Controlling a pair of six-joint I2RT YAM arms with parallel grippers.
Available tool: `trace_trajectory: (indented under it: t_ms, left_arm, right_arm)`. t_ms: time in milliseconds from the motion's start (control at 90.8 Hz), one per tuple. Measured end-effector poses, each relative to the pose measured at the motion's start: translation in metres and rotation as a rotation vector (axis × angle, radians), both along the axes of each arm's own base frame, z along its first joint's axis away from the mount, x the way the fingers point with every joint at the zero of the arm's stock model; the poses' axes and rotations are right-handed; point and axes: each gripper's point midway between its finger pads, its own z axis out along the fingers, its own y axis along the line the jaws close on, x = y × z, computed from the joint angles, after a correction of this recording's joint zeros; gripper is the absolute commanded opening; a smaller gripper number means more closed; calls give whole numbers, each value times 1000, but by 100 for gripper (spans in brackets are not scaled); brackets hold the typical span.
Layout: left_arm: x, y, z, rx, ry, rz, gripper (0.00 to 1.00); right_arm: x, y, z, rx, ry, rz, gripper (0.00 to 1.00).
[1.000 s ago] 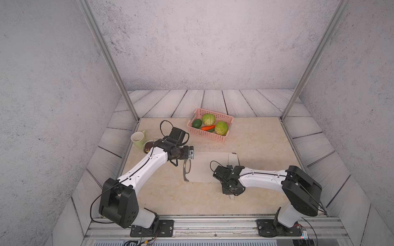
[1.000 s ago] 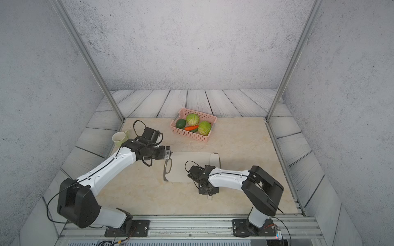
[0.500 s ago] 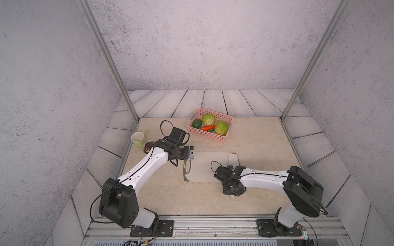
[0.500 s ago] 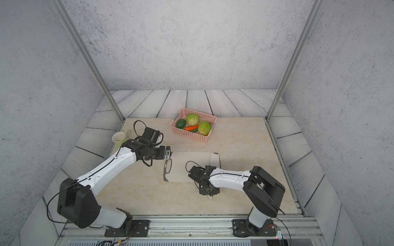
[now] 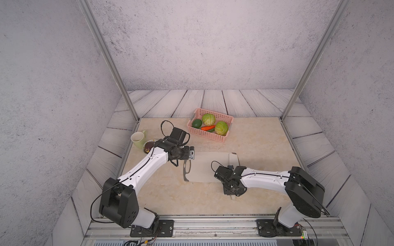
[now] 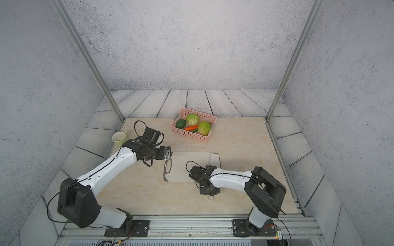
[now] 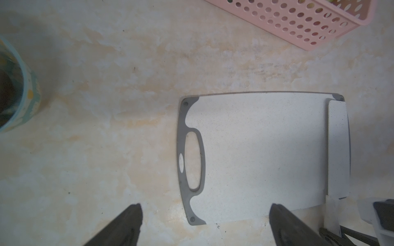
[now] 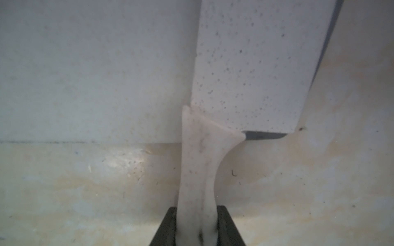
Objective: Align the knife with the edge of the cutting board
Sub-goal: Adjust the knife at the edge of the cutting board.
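Observation:
The cutting board [image 5: 204, 170] [image 6: 187, 170] lies flat mid-table, its oval cutout at the left end. The knife [image 5: 233, 158] [image 6: 214, 159] rests with its pale blade along the board's right end, nearly parallel to that edge. Its cream handle [image 8: 198, 170] sticks out over the front edge onto the table. My right gripper [image 5: 233, 190] [image 6: 210, 190] [image 8: 197, 213] is shut on that handle. My left gripper [image 5: 188, 157] [image 6: 168, 156] [image 7: 205, 207] hangs open above the board's cutout end [image 7: 193, 159], holding nothing. The blade [image 7: 338, 149] also shows in the left wrist view.
A pink basket [image 5: 204, 135] [image 6: 187, 133] [image 7: 298, 21] with cabbages, an avocado and a carrot stands behind the board. A green mug [image 5: 138, 139] [image 6: 119, 138] and a small dish [image 5: 149, 147] holding something dark sit at the table's left edge.
My right gripper has shifted very slightly to the right with the knife handle. The left arm has not moved.

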Motion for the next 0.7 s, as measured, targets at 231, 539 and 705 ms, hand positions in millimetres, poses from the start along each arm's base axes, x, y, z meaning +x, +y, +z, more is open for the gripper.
trace_trajectory:
  t_ms: [231, 539, 705]
  left_arm:
    - [0, 0, 0, 2, 0, -1, 98]
    - [0, -1, -1, 3, 0, -2, 98]
    - [0, -1, -3, 6, 6, -3, 98]
  right_arm:
    - [1, -3, 0, -6, 3, 0, 29]
    - [3, -4, 0, -7, 3, -2, 29]
    - [4, -5, 0, -7, 4, -1, 29]
